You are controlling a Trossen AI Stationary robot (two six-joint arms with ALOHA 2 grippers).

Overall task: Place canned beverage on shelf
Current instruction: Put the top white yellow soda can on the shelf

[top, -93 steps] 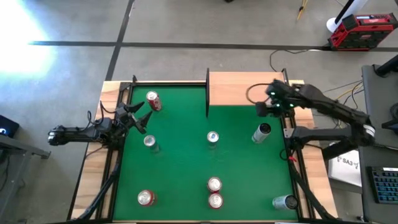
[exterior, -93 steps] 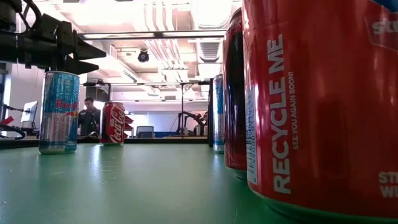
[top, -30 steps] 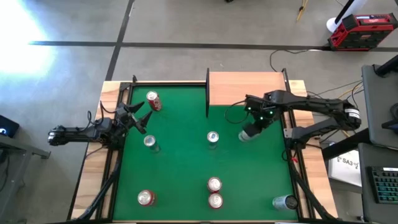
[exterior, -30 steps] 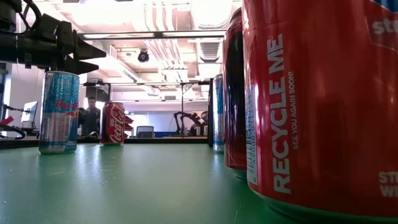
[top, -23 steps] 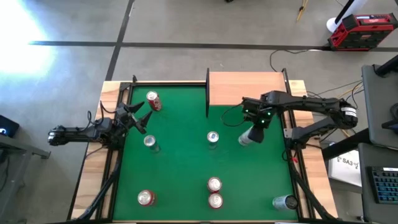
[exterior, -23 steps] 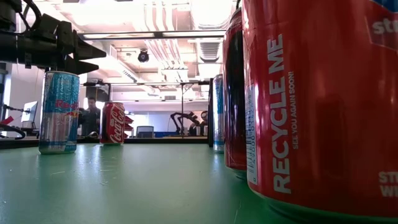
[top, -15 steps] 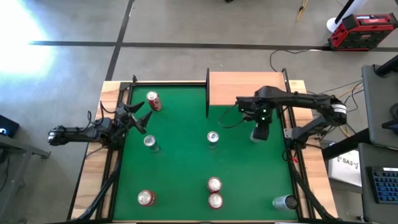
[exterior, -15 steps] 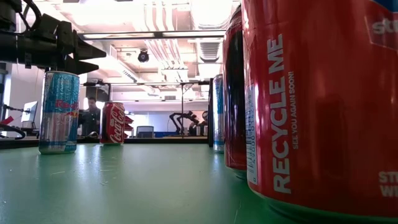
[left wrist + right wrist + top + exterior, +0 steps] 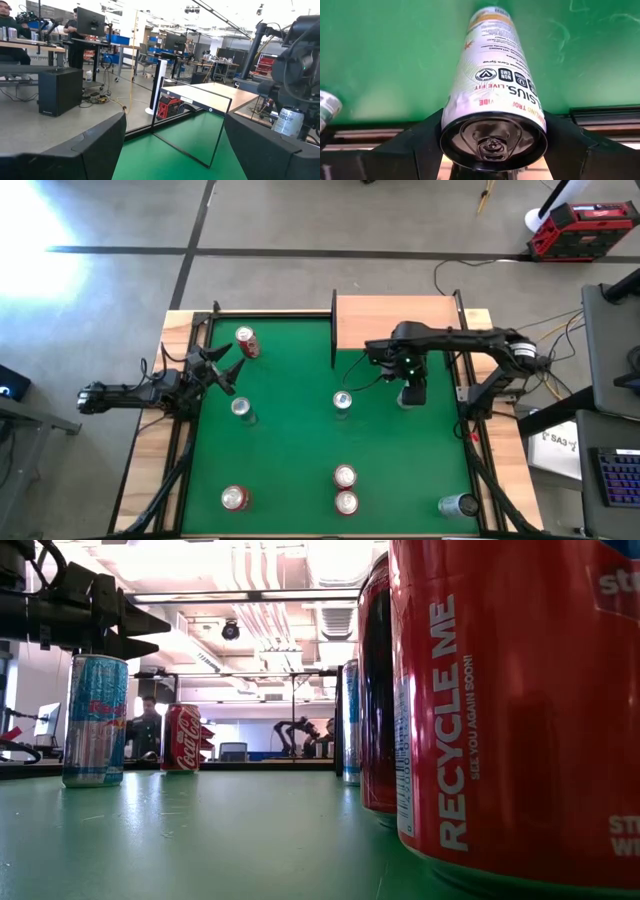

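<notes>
I have swung the right gripper, clamped on the white can, downward; placing comes next. The left gripper waits open, empty.

Low view, contents:
- Green surface stretching across the foreground.
- Large red can looming at right, showing "RECYCLE ME".
- Blue-silver can standing upright at left.
- Red cola can standing beyond it.
- Dark end effector hanging above the blue-silver can.

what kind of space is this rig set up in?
Probably a robotics lab or workshop: concrete floor, a red toolbox beside the table, and rows of workbenches with monitors behind the green felt table.
</notes>
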